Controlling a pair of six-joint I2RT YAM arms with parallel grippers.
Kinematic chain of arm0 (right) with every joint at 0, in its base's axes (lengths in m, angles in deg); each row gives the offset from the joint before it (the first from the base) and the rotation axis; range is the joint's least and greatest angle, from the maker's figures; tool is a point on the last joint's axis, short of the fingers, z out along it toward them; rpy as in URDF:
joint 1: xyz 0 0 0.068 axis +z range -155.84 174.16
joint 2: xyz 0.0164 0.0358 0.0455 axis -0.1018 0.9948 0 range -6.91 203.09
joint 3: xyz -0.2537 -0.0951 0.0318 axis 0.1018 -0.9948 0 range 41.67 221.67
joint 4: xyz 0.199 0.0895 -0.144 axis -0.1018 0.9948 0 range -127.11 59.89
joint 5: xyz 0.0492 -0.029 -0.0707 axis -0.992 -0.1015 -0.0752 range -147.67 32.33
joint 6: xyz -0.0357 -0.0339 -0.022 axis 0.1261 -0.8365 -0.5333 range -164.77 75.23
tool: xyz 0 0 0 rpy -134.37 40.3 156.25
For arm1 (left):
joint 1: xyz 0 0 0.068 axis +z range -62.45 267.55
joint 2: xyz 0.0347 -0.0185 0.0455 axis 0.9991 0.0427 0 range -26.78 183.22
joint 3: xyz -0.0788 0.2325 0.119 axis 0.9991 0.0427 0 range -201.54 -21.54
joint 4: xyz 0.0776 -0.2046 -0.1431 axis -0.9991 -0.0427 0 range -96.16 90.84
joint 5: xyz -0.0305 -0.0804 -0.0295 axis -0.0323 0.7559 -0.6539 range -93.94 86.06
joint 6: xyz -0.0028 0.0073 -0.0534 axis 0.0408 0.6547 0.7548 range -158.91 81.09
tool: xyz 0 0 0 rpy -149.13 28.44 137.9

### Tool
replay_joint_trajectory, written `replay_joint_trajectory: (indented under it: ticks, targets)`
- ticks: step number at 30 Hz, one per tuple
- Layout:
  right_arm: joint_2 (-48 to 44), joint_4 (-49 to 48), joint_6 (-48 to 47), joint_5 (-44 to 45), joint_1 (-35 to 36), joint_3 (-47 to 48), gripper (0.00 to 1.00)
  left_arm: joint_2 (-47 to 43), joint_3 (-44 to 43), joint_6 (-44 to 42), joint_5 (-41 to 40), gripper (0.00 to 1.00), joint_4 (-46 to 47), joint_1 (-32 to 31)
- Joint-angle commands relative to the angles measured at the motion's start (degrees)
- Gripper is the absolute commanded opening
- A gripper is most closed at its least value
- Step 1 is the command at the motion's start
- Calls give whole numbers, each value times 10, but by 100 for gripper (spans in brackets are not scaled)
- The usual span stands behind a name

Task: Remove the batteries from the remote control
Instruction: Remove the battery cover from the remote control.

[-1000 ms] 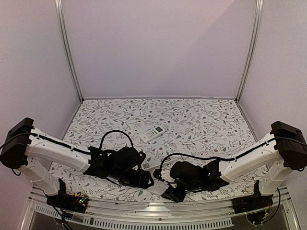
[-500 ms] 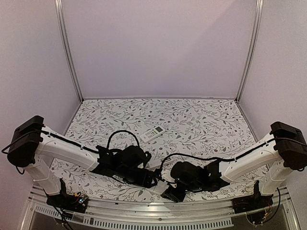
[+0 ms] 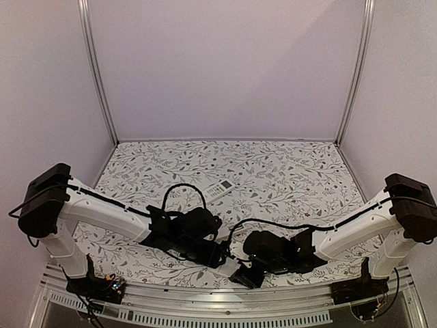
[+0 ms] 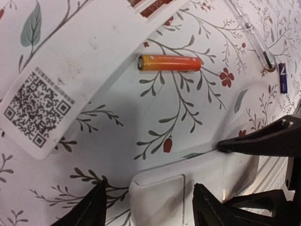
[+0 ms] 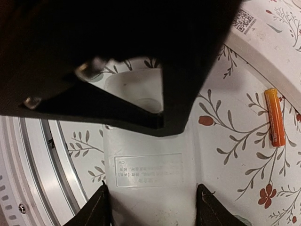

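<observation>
Floral table (image 3: 287,171) first, with the left arm (image 3: 102,212) and right arm (image 3: 355,229) both folded low and inward, wrists almost meeting at the near edge. From above, both claws' tips are buried under their own black housings, and in the right wrist view the left arm's dark bulk blots out the top half. Two remotes for sure: the far remote (image 3: 217,189), well beyond both claws, and the held remote (image 5: 148,155), with the right gripper (image 5: 151,188) clamped on its sides. The left gripper (image 4: 150,186) hangs over that remote's end, fingers apart, gripping nothing. Ahead of it is one QR-coded white slab (image 4: 61,84), cut off, remote or cover I can't tell. One orange battery (image 4: 169,62) lies loose on the cloth just beyond the left claw, between held remote and slab. One thin clear stick (image 4: 254,37) sits further right, with a dark purple speck (image 4: 283,77) too small to name
</observation>
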State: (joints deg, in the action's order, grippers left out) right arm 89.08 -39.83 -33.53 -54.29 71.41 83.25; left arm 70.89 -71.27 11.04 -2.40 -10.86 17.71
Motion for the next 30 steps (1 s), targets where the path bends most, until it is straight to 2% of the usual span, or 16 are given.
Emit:
replay_joint_trajectory:
  ticks: [1, 5, 17, 20, 23, 25, 30]
  targets:
    - [12, -9, 4, 15, 1, -9, 41, 36, -10, -10, -14, 61, -76, -22]
    - [11, -12, 6, 16, 1, -10, 40, 48, -28, -6, -55, 58, -114, -34]
    - [5, -18, 14, 20, 1, -18, 40, 52, -39, 12, -83, 52, -144, -43]
    - [3, -19, 19, 25, 1, -22, 38, 23, -25, 7, -73, 52, -117, -43]
    - [-3, -31, 21, 34, 1, -33, 35, -19, 2, -8, -47, 54, -52, -45]
    - [-11, -41, 17, 33, 1, -42, 30, -45, 18, -11, -30, 56, -22, -44]
    - [-42, -62, -3, 44, 1, -60, 22, -94, 43, 14, -9, 60, -11, -27]
